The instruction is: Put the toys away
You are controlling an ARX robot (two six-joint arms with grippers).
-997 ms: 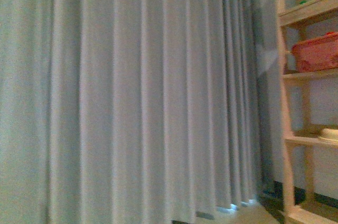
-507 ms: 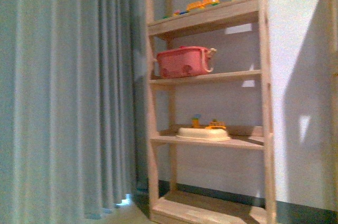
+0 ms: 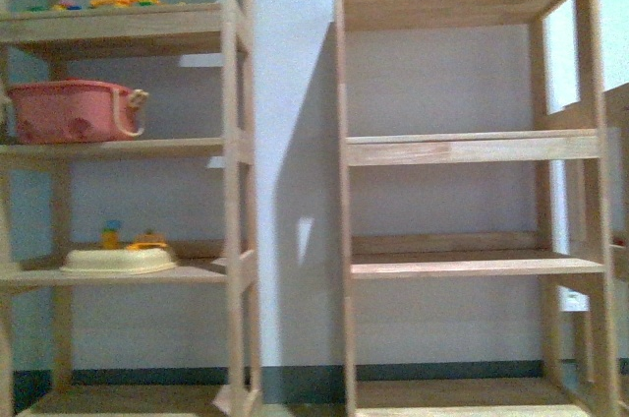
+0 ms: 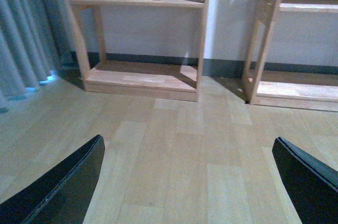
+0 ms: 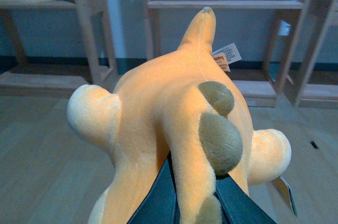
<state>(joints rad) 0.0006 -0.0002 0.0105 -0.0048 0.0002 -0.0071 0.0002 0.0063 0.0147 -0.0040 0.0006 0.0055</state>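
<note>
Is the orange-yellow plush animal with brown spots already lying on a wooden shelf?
No, the right gripper holds the plush animal before the shelves.

Front view panned right onto 2nd shelf unit [image 3: 472,149].

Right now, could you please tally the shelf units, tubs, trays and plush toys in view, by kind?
Shelf units: 3 (the third shows only an edge)
Pink tub: 1
Cream tray: 1
Plush toy: 1, held in the right pincer
Total: 6
</note>
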